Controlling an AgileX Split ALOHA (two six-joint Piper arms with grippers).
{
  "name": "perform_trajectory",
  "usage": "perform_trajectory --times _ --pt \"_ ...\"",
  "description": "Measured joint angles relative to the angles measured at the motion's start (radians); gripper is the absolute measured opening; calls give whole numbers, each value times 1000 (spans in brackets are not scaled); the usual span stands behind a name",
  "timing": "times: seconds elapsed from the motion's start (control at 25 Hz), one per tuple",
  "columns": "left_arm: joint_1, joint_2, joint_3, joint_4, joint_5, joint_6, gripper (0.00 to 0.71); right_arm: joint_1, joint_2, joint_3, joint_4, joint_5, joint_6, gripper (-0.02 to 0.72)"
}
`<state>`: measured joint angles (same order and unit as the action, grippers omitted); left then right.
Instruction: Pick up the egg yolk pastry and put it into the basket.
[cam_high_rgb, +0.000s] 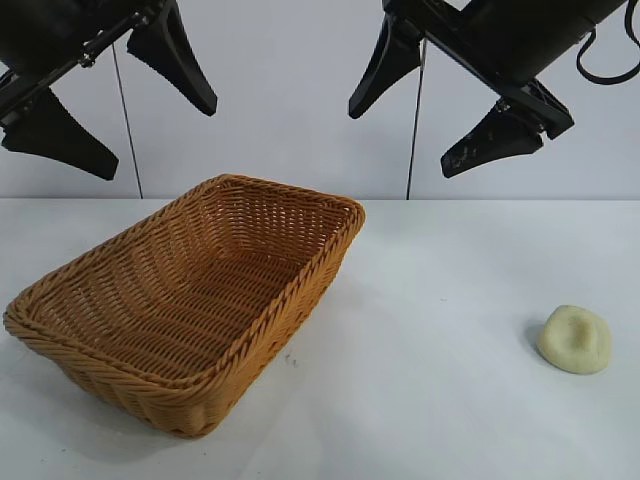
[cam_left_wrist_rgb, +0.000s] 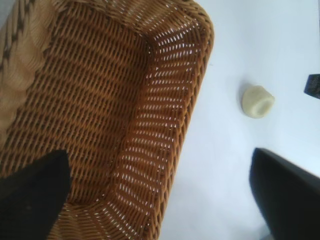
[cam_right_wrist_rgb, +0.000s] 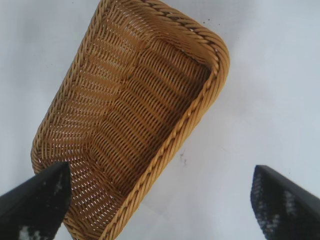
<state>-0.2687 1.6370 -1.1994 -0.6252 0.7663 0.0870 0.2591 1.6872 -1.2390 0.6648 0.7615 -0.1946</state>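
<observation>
we see the small pale yellow dome-shaped egg yolk pastry (cam_high_rgb: 574, 340) on the white table (cam_high_rgb: 450, 400), well apart from the golden-brown woven wicker basket (cam_high_rgb: 300, 290). left gripper (cam_high_rgb: 110, 95) and right gripper (cam_high_rgb: 455, 95) hang high, fingers spread apart.

White tabletop (cam_high_rgb: 440, 400) filling the lower half of the frame, pale grey-white wall (cam_high_rgb: 290, 110) across the upper half, two thin dark vertical seams in it, soft even light
</observation>
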Motion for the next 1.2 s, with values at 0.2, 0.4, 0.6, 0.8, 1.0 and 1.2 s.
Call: perform_trajectory --times 0.2,0.4,0.6,0.8,1.0,1.2 --pt "0 0 0 0 0 0 695 0 0 0 0 1 0 695" --pt "0 0 0 0 0 0 695 0 0 0 0 1 0 695" --pt "0 0 0 0 0 0 695 0 0 0 0 1 0 695" --pt "0 0 0 0 -6 0 695 0 0 0 0 1 0 695" --pt "0 0 0 -10 -19 -3 695 0 0 0 0 1 0 695" --pt "0 -4 6 20 -9 -117 695 0 0 0 0 1 0 695"
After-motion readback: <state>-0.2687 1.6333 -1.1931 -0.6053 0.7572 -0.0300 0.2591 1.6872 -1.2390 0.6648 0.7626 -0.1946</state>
